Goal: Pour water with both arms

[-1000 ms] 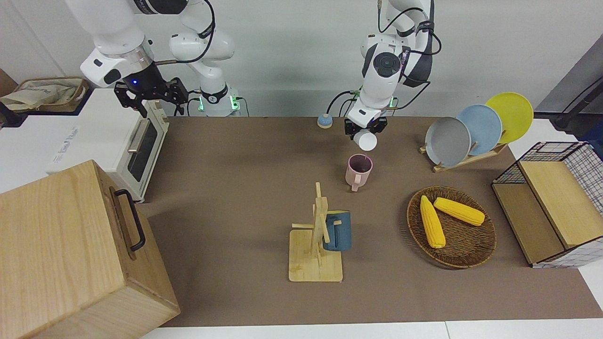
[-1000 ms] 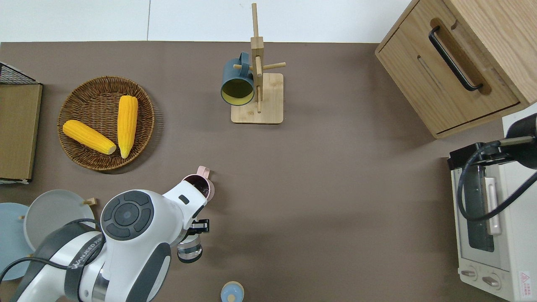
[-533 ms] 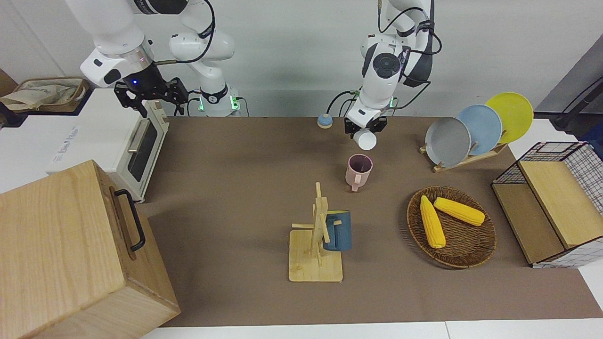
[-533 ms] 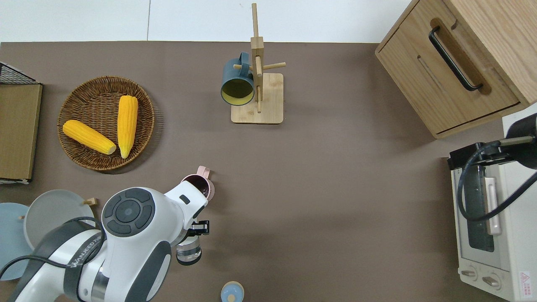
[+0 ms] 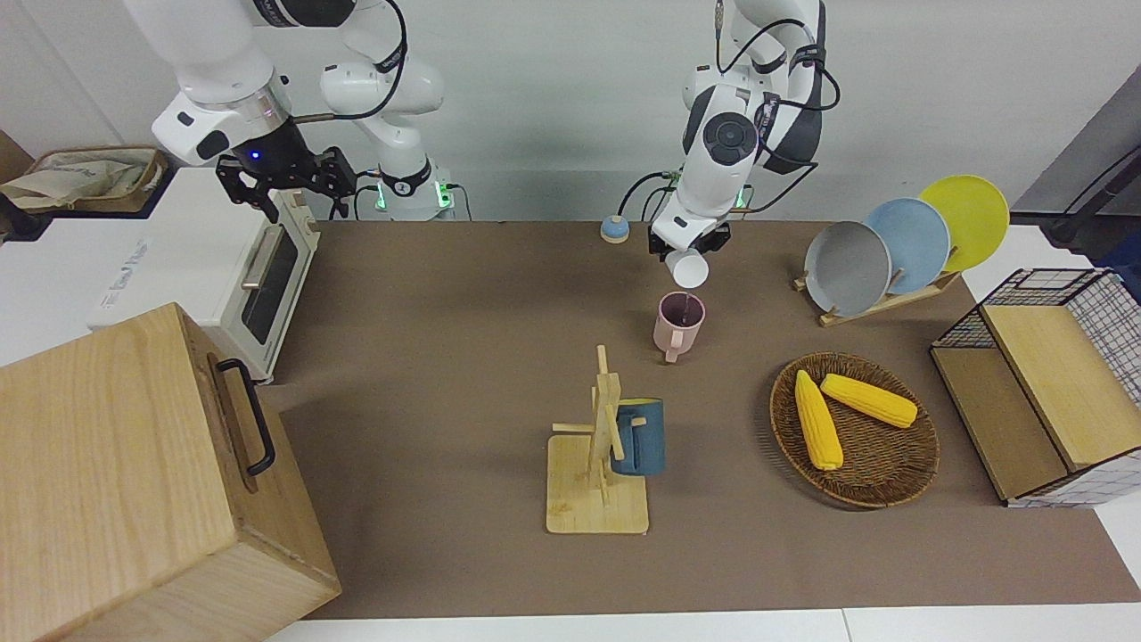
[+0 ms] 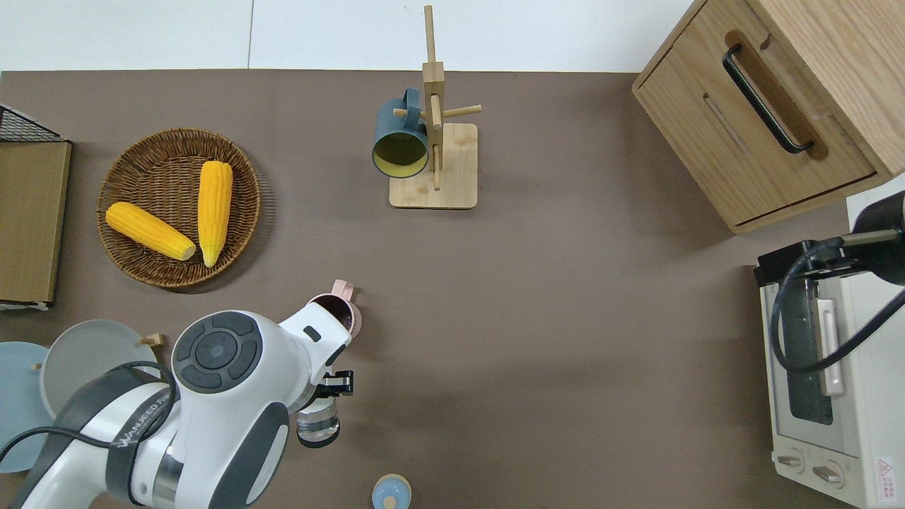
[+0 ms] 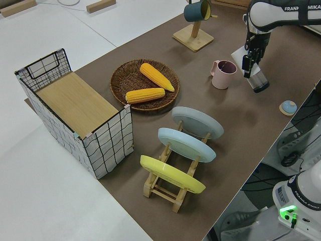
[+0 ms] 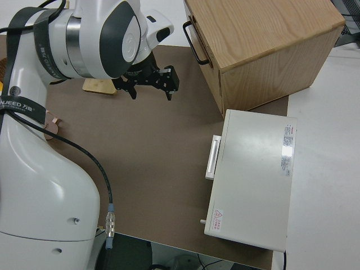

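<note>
While tilted, clear bottle (image 6: 317, 426) beside pink mug (image 5: 678, 325).

Arms (image 5: 726, 134) glossy white plastic shells, black rubbery cables. Left gripper (image 7: 251, 63) matt black, clamped on clear glossy bottle (image 7: 259, 82). Right gripper (image 8: 151, 84) matt black too, fingers spread. Pink mug (image 5: 678, 324) smooth, matt. Blue mug (image 5: 640, 437) smooth, slight sheen, on pale bare-wood rack (image 5: 595, 464). Table cover (image 6: 565, 318) matt brown, cloth-like. Basket (image 6: 127, 205) rough woven wicker; corn (image 6: 214, 209) bumpy, plastic-looking. Plates (image 7: 185, 145) smooth, matt. Crate (image 7: 108, 138) thin wire, wood-grain lid. Cabinet (image 5: 107, 481) light grained wood, black metal handle. Oven (image 6: 820, 396) cream painted metal, dark glass door.
</note>
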{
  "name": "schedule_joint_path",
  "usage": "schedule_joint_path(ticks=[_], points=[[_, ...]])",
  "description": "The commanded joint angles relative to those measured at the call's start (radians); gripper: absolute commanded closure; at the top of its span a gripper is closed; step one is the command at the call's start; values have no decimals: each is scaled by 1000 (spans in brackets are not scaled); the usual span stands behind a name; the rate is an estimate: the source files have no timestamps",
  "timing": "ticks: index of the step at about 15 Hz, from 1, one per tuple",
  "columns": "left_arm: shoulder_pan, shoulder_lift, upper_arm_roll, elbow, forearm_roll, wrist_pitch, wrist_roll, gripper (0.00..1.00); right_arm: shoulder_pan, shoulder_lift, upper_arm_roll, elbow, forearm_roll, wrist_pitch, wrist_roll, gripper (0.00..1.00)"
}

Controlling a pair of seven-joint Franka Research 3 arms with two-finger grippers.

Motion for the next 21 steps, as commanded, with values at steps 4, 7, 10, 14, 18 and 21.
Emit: schedule_joint_path(ticks=[4,7,10,14,18,21], points=[[3,0,0,41,-15,-58,6,1000,-3,-7,1,0,5,-5,-17,9],[3,-2,0,41,-15,-62,4,1000,-3,-7,1,0,5,-5,-17,9],[2,-3,0,41,-18,-65,-1,1000,-3,-7,1,0,5,-5,-17,9],[2,-15,0,36,-41,-64,1,1000,-3,-7,1,0,5,-5,-17,9],[3,-32,0,21,-63,-41,4,1000,-3,-7,1,0,5,-5,-17,9],[3,-96,0,-42,-71,13,9,1000,-3,-7,1,0,5,-5,-17,9]])
